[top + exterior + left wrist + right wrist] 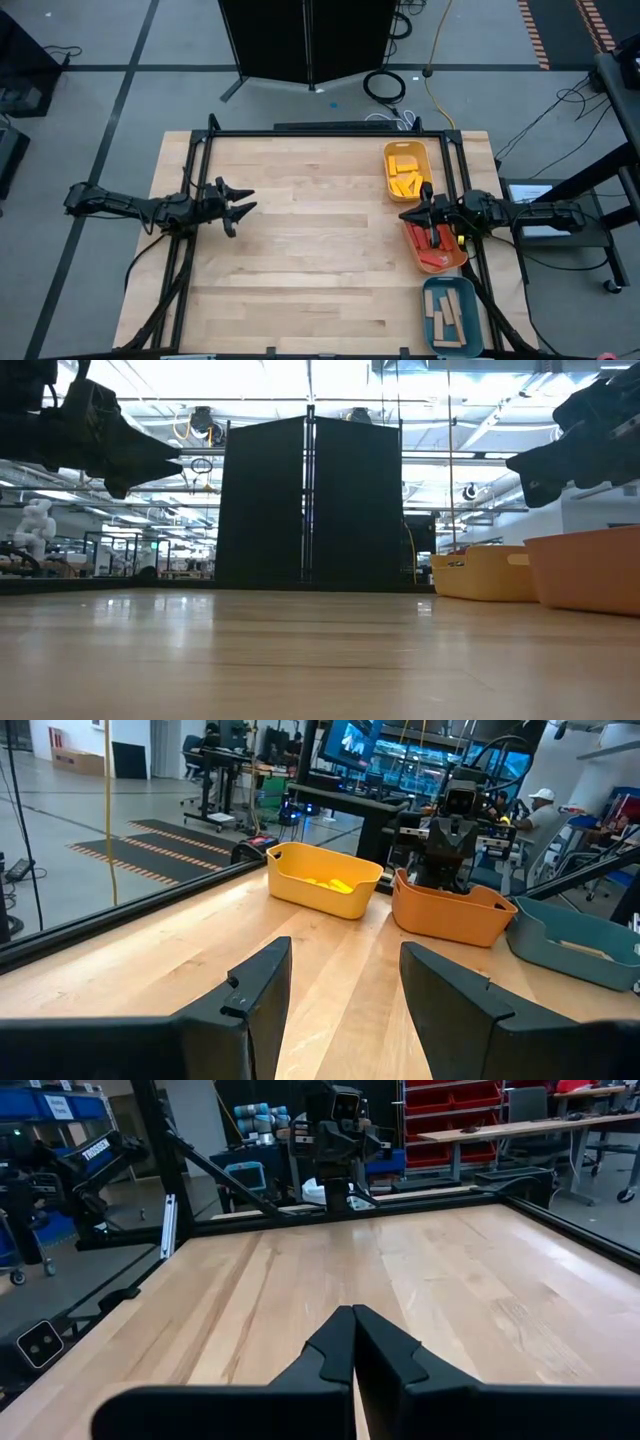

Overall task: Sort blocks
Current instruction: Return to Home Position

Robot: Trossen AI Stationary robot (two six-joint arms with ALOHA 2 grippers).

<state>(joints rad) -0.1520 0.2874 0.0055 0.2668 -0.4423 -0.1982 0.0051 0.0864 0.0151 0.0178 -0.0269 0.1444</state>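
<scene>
Both my arms are up off the table [300, 270] right now. My left gripper [345, 990] hangs over the left side of the wood, roughly halfway along it. Its fingers [250, 1010] are partly open, with just bare boards showing in the gap. My right gripper [352, 1330] is across from it on the right side, pinched all the way closed, tip against tip. It hangs above the far end of the orange tray [440, 270], and the tips stick out past the tray's inner rim toward the middle of the table. From the low view, both grippers sit well above the tabletop.

Everything I'm sorting sits in three trays lined up down the right edge. Nearest is the teal tray [425, 310], with a few tan blocks [447, 318] lying in it at odd angles. Next is the orange tray, holding the red blocks [432, 257]. My right wrist partly hides them, so I can't count them. Farthest is the yellow tray [386, 170], with the yellow blocks [405, 175] in a loose pile. The trays are just beside each other, not touching as far as I can tell.

Past the table's far edge there's a black panel [310, 500], and a cable coil [385, 85] on the floor next to it.
</scene>
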